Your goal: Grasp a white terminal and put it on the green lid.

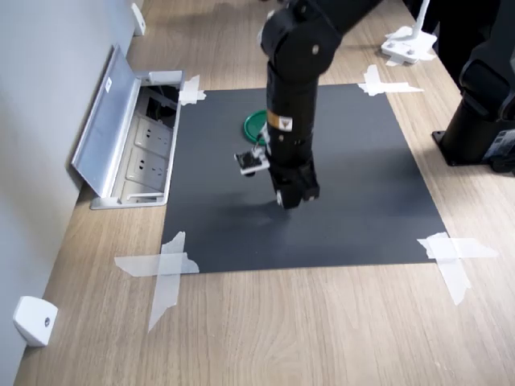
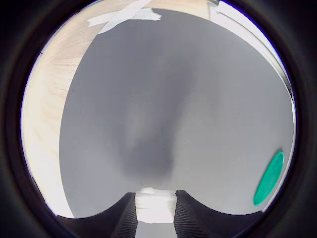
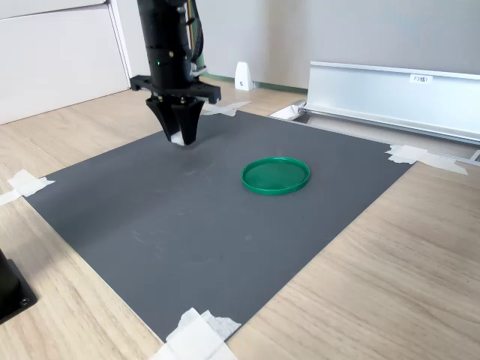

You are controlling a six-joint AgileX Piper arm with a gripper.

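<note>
The white terminal (image 2: 155,206) is pinched between the two dark fingers (image 2: 125,218) of the pincer (image 2: 155,210), as is seen in the wrist view. In the second exterior view a small white spot (image 3: 177,138) is seen at the tip of the pincer (image 3: 182,137). The pincer is pointed straight down and is held just above the dark mat (image 3: 210,217). In the first exterior view the pincer (image 1: 293,195) is seen near the middle of the mat (image 1: 354,217).

The green lid (image 3: 275,175) is laid flat on the mat, apart from the pincer. In the second exterior view it is found at about 4 o'clock from the pincer. In the first exterior view only a part of the lid (image 1: 254,126) is seen, at about 11 o'clock from the pincer, and the rest is hidden behind the black arm (image 1: 291,96). In the wrist view the lid (image 2: 269,179) is seen at the edge of the round picture.

The mat is stuck to the wooden counter (image 1: 282,330) with white tape (image 1: 165,269) at its corners. An open silver box with wall sockets (image 1: 137,153) is set into the counter beside the mat, on the first exterior view's left.
</note>
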